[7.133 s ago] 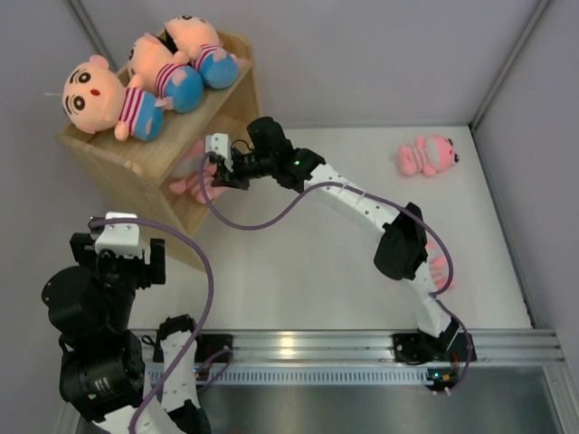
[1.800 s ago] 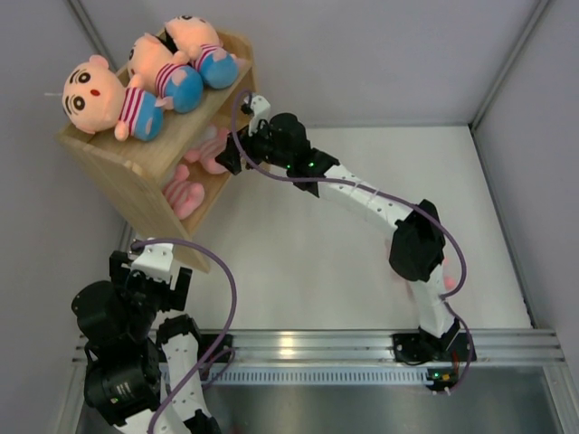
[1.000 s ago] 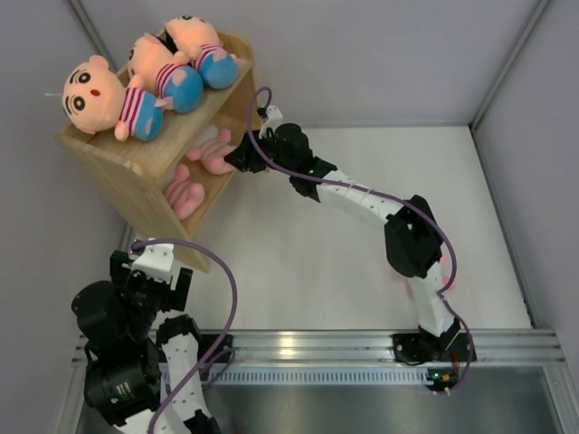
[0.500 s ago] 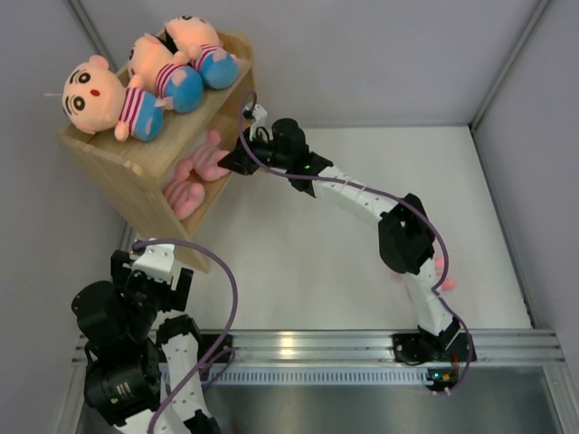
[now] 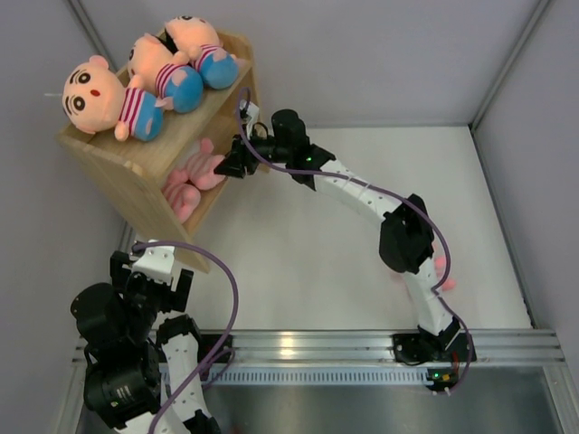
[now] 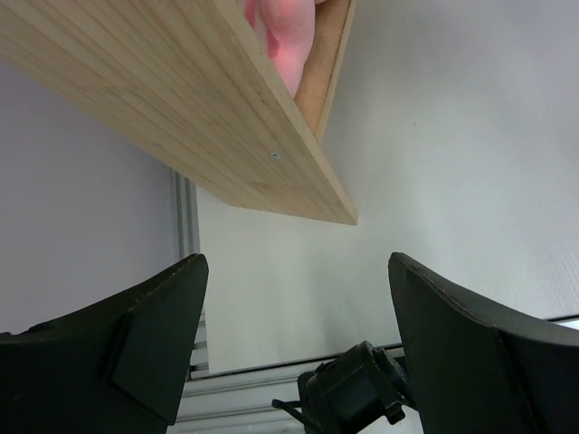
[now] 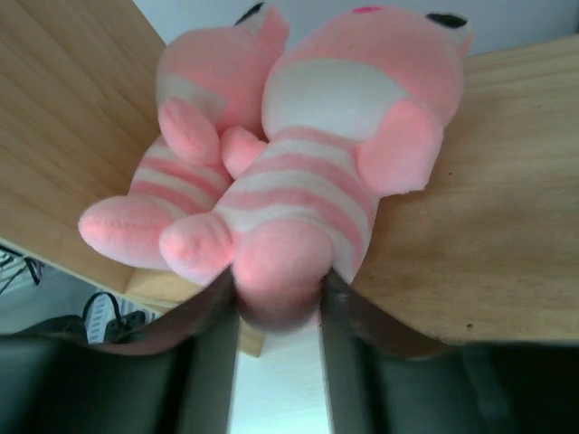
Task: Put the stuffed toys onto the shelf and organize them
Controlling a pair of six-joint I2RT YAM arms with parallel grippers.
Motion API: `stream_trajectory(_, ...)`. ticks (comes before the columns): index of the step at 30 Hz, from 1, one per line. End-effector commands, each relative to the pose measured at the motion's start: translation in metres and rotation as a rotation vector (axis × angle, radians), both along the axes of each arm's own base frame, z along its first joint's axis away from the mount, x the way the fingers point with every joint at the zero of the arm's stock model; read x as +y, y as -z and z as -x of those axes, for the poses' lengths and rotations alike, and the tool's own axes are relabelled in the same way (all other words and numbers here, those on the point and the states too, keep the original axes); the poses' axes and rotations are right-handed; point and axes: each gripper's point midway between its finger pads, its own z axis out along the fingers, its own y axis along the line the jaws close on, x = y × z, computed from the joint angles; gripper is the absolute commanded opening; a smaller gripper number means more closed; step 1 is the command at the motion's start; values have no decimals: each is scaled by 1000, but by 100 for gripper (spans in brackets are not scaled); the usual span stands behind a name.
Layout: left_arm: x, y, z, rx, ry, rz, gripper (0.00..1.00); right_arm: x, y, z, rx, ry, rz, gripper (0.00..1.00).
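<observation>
The wooden shelf (image 5: 136,167) stands at the back left, tilted in the top view. Three boy stuffed toys (image 5: 109,99) (image 5: 163,72) (image 5: 204,50) lie on its top tier. Two pink striped stuffed toys (image 5: 206,167) (image 5: 181,194) lie side by side in the lower tier. My right gripper (image 5: 231,163) reaches into that tier. In the right wrist view its fingers (image 7: 279,307) are opening at the nearer pink toy's (image 7: 317,172) foot. The other pink toy (image 7: 199,136) lies to its left. My left gripper (image 6: 298,298) hangs open and holds nothing, below the shelf's corner (image 6: 181,117).
Part of another pink toy (image 5: 443,271) peeks out from behind the right arm's elbow on the white table. Grey walls close in the left, back and right sides. The metal rail (image 5: 298,348) with the arm bases runs along the near edge.
The right gripper has pushed the pink toy leftward and deeper into the lower tier, up against the other pink toy. The left arm has moved down and a little sideways.
</observation>
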Motion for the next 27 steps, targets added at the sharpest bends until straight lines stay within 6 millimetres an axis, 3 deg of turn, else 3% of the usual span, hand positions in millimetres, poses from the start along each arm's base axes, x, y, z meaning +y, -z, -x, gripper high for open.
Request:
stream_trajectory(1,-5,1,8,14,6,4,87,-4,-33,-16,-94,42,-32,44)
stream_trajectory(2,-5,1,9,11,6,4,87,-6,-30,-21,-85,64,-21,56)
stream_trajectory(5,-4,2,9,17,4,3,87,-20,-20,-40,-54,156,22,68)
stream_trajectory(6,-4,2,9,16,5,1,87,-26,-18,-46,-51,197,35,69)
stream_trajectory(7,-5,2,8,19,10,5,87,-39,-33,-51,-64,230,22,69)
stream_trajectory(8,-6,3,9,18,15,6,87,-48,-27,-55,-49,258,39,71)
stream_trajectory(9,-6,2,8,17,15,6,87,-64,-48,-60,-67,329,22,74)
stream_trajectory(12,-7,3,8,17,21,6,87,-110,-48,-79,-58,494,67,80)
stream_trajectory(13,-8,3,8,18,24,10,87,-140,-62,-87,-63,608,84,81)
stream_trajectory(14,-9,3,8,17,27,12,87,-157,-48,-88,-36,663,125,82)
stream_trajectory(15,-9,4,8,19,31,16,87,-184,-66,-86,-42,761,117,83)
stream_trajectory(16,-10,5,7,20,36,20,87,-208,-59,-88,-9,835,141,87)
stream_trajectory(17,-11,6,7,23,44,24,87,-227,-28,-83,76,894,183,94)
stream_trajectory(18,-13,6,6,24,52,28,87,-253,-20,-86,99,1001,200,94)
stream_trajectory(19,-14,6,6,24,61,27,87,-280,-34,-78,100,1054,172,94)
stream_trajectory(20,-14,7,5,25,66,26,87,-294,-13,-75,108,1080,196,91)
stream_trajectory(21,-16,7,5,24,81,26,87,-303,-29,-71,58,1084,149,90)
stream_trajectory(22,-17,6,4,24,91,22,87,-301,-36,-74,5,1060,116,90)
stream_trajectory(23,-18,5,3,23,100,24,87,-295,-56,-78,-36,1037,73,89)
stream_trajectory(24,-20,3,3,22,112,28,87,-284,-37,-92,22,1021,121,88)
stream_trajectory(25,-20,2,2,23,112,29,87,-275,-42,-99,53,1001,119,87)
stream_trajectory(26,-20,-3,3,11,111,21,87,-258,-79,-102,42,929,51,83)
stream_trajectory(27,-19,-5,4,3,104,14,87,-240,-69,-103,70,847,60,82)
